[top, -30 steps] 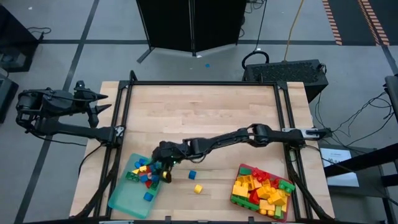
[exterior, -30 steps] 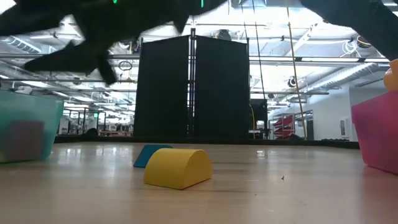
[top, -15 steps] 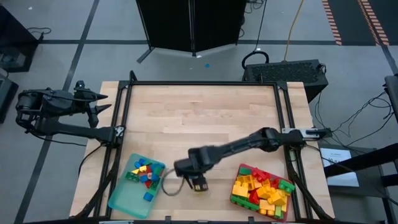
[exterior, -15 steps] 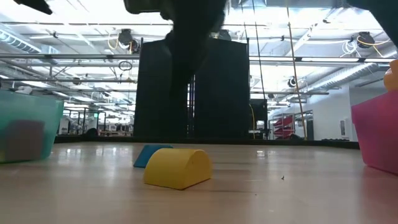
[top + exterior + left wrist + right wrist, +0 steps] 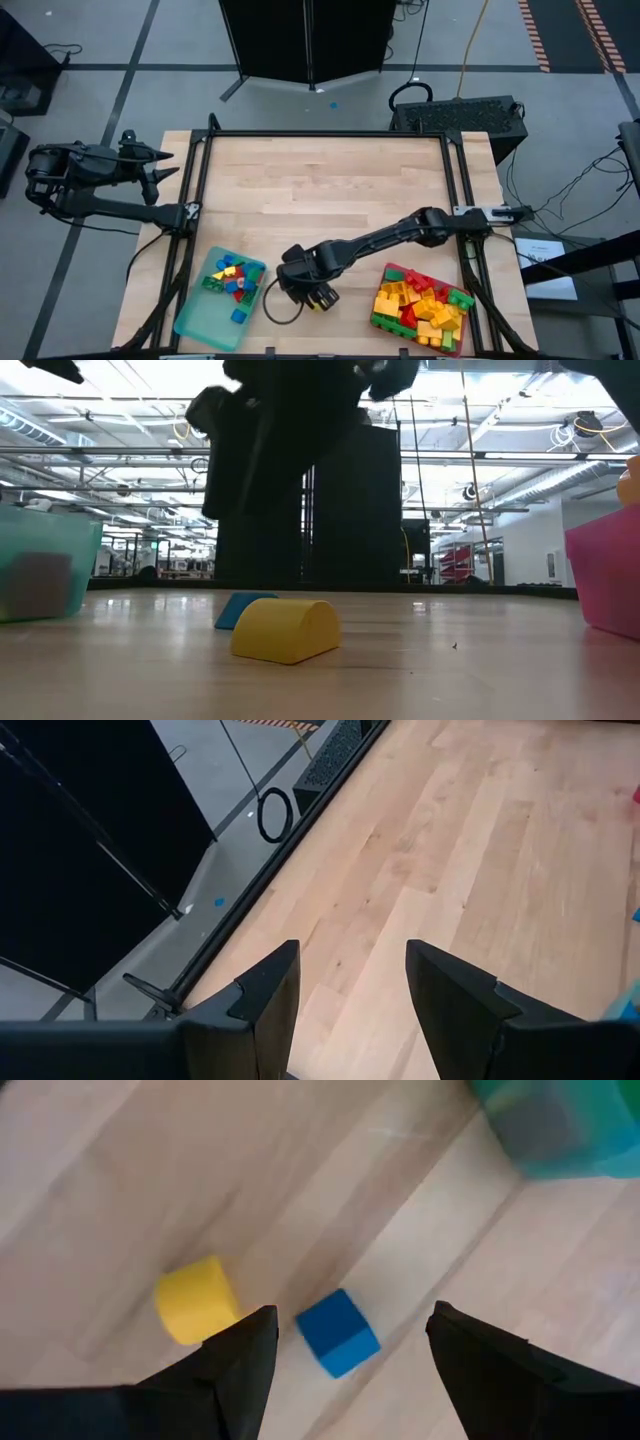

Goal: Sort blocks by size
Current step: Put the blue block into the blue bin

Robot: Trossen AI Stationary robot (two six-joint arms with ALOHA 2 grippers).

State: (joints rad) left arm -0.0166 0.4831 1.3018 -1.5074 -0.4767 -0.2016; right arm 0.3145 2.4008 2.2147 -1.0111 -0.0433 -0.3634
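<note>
While poised over table (image 5: 330, 190), right gripper (image 5: 345, 1342) jaws apart above small blue cube (image 5: 337, 1332), beside yellow block (image 5: 195, 1299). Left gripper (image 5: 348, 985) jaws apart, idle.

small block (image 5: 337, 1333): showing blue
rounded block (image 5: 196, 1300): showing yellow
left tray (image 5: 190, 318): showing translucent teal
right tray (image 5: 378, 318): showing red
table (image 5: 330, 190): showing pale wood grain

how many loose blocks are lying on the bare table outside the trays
2: a yellow block and a blue block, side by side between the teal tray and red tray, under the right pincer. The arm may hide others.
</note>
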